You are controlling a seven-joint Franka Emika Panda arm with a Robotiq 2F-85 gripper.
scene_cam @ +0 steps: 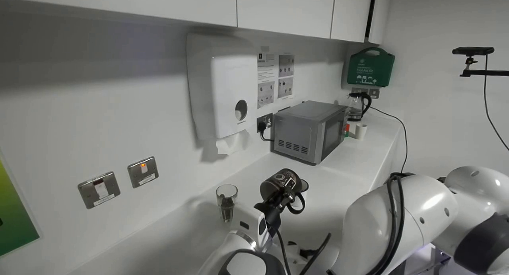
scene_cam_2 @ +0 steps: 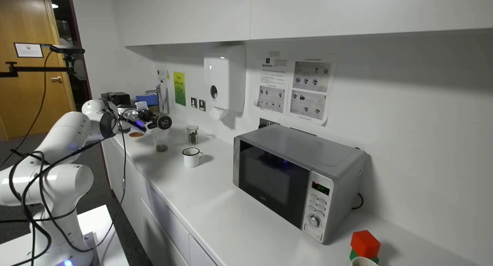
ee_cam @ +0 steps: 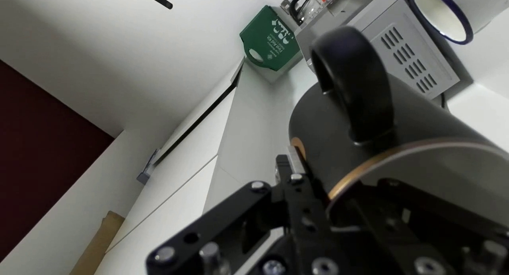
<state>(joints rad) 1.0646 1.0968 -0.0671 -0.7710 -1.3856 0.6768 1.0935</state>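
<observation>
My gripper (scene_cam: 283,197) is shut on the wall of a dark mug with a copper-coloured rim. The mug (ee_cam: 326,135) is held in the air above the counter, lying over, its mouth toward the gripper; its handle (ee_cam: 354,80) sticks out. One finger is outside the wall, the other seems inside the mouth. In an exterior view the mug's round end (scene_cam_2: 165,122) bears pale markings. Just below it stands a clear glass (scene_cam_2: 159,136) with dark contents. A second glass (scene_cam_2: 192,134) with dark contents stands near the wall. A white mug (scene_cam_2: 191,158) with a dark rim stands nearby.
A grey microwave (scene_cam_2: 273,181) stands on the white counter (scene_cam_2: 215,212). A towel dispenser (scene_cam: 222,88) hangs under wall cupboards (scene_cam: 282,12). Red and green blocks (scene_cam_2: 365,243), a kettle (scene_cam: 355,108) and a tap (scene_cam_2: 158,92) are farther along. Cables hang along the arm.
</observation>
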